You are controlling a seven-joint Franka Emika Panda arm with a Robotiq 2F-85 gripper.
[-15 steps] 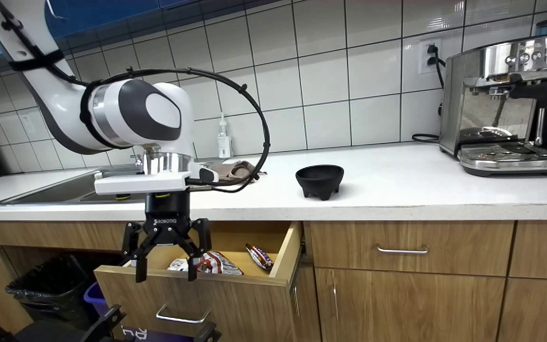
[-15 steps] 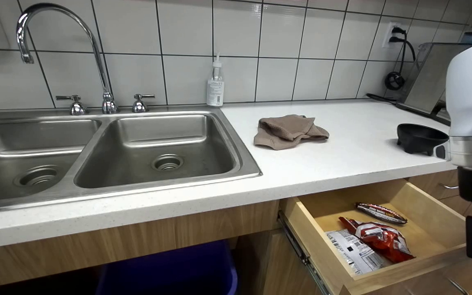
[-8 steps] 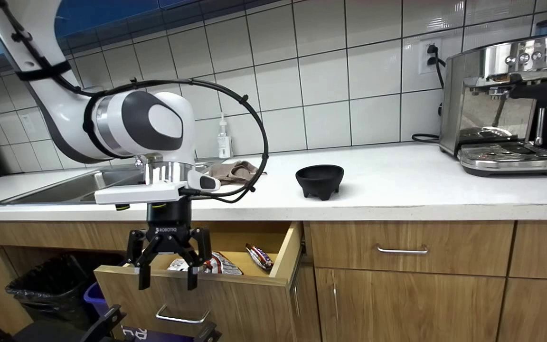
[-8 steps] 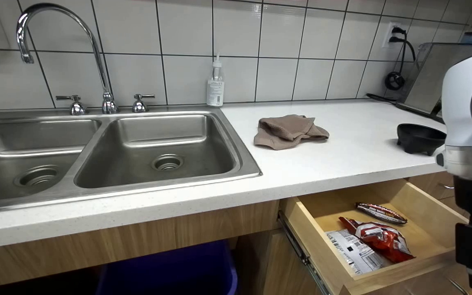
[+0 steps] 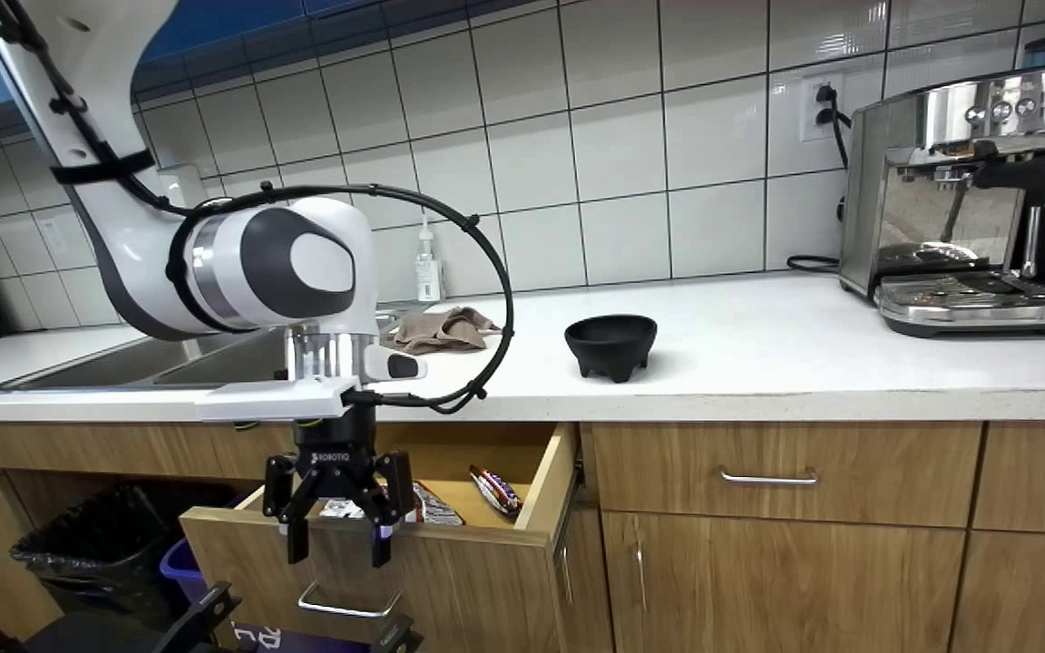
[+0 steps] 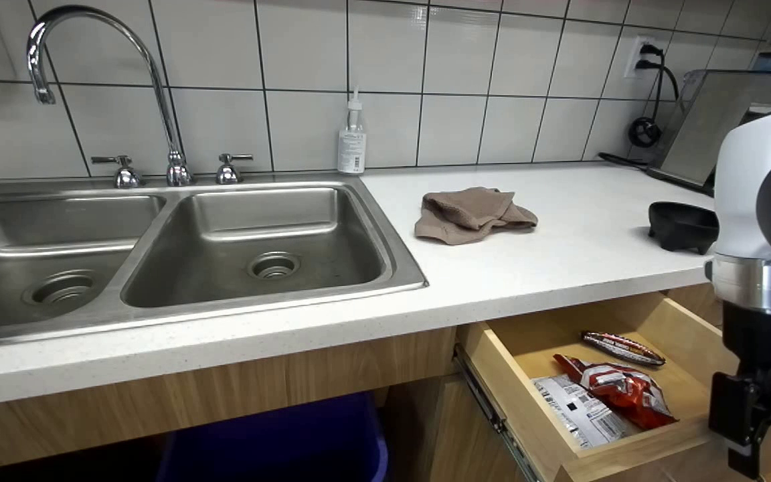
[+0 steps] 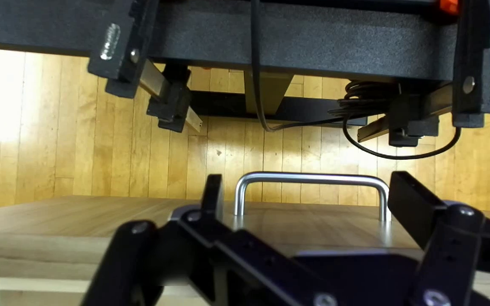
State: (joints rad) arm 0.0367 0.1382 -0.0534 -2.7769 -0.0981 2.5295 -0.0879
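Black two-fingered gripper (image 5: 339, 550) spread above the silver bar handle (image 7: 309, 177)

Your gripper is released, its jaws parted wide. In an exterior view its fingertips (image 5: 297, 546) hang outside the open wood-grain drawer (image 5: 551, 481), just above the handle and apart from it; the wrist view shows the handle, polished and round-cornered, between the fingers.

The drawer's flat front panel (image 5: 459, 585) stands between you and what lies inside. There, on smooth pale wood, a crinkled red-and-white bag (image 6: 626, 395) lies against a flat grey-and-white printed packet (image 6: 576, 408), with a slim, dark, glossy wrapper (image 6: 623, 349) just behind. The finely speckled white countertop (image 5: 740, 354) overhangs the drawer's rear.

Opposite the handle, the wrist view shows you a grainy black beam (image 7: 313, 46), angular black brackets (image 7: 121, 59) and a loose black cable (image 7: 255, 51) over a glossy strip-wood floor (image 7: 113, 161).

Up on the countertop you have a matte black round bowl (image 5: 611, 345) on stubby legs, a rumpled brown cloth (image 6: 476, 217) and a boxy, mirror-bright steel espresso machine (image 5: 949, 209). A clear pump bottle (image 6: 352, 144) stands at the back corner of the brushed-steel double sink (image 6: 399, 264), in front of glossy white tiles (image 5: 622, 136) with dark grout. Below the sink you see a deep-blue plastic bin (image 6: 278, 445); beyond the drawer's side sits a shiny, wrinkled black bin bag (image 5: 105, 544).
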